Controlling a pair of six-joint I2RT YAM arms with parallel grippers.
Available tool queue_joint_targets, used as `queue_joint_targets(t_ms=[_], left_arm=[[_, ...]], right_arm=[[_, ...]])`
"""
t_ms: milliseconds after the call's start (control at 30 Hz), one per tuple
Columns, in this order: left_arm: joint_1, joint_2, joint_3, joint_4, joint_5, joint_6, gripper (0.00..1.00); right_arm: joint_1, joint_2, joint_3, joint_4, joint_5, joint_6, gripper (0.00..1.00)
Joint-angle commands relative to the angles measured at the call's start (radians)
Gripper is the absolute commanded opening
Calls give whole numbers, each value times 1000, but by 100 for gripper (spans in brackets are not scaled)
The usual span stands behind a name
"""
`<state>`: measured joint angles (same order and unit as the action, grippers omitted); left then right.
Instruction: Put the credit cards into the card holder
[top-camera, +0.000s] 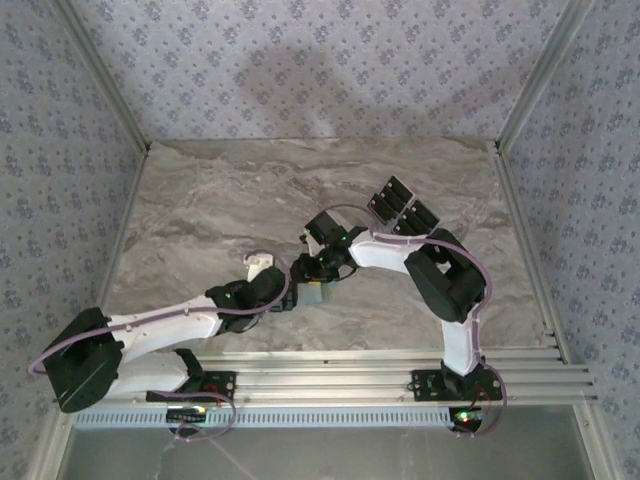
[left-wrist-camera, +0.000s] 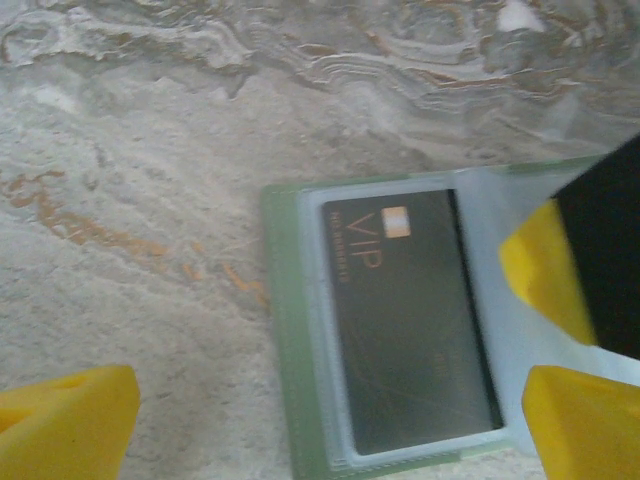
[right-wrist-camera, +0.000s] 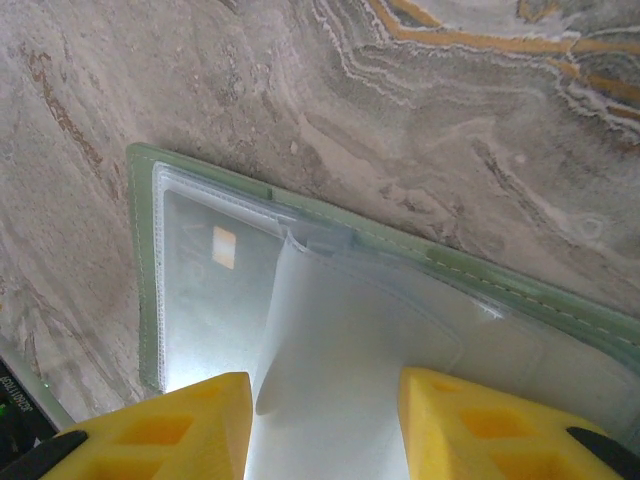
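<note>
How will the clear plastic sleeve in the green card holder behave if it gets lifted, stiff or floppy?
Probably floppy: the clear sleeve curls up at one edge, off the card holder. Likely thin and light, since the black card shows through the same plastic. Its glossy face may be slippery.

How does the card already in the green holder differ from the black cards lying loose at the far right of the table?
The sleeved card sits behind a clear pocket of the card holder; the loose cards lie bare on the table. The sleeved card is alone; the loose cards lie grouped. The sleeved card's VIP lettering is legible; the loose cards' markings are too small to read. All are dark rectangles.
</note>
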<state>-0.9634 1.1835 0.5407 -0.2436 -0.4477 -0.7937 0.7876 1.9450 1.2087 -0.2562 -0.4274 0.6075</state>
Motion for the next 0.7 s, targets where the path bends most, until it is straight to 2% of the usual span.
queue_joint_targets(t_ms=[0, 400, 667], left_arm=[[-14, 4, 3, 60, 6, 13, 99], [-39, 96, 18, 104, 13, 26, 98], [-99, -18, -30, 81, -117, -11, 97]], right_arm=[[-3, 22, -8, -8, -8, 14, 45], [-5, 23, -8, -10, -10, 15, 45], [-5, 22, -8, -8, -13, 14, 45]])
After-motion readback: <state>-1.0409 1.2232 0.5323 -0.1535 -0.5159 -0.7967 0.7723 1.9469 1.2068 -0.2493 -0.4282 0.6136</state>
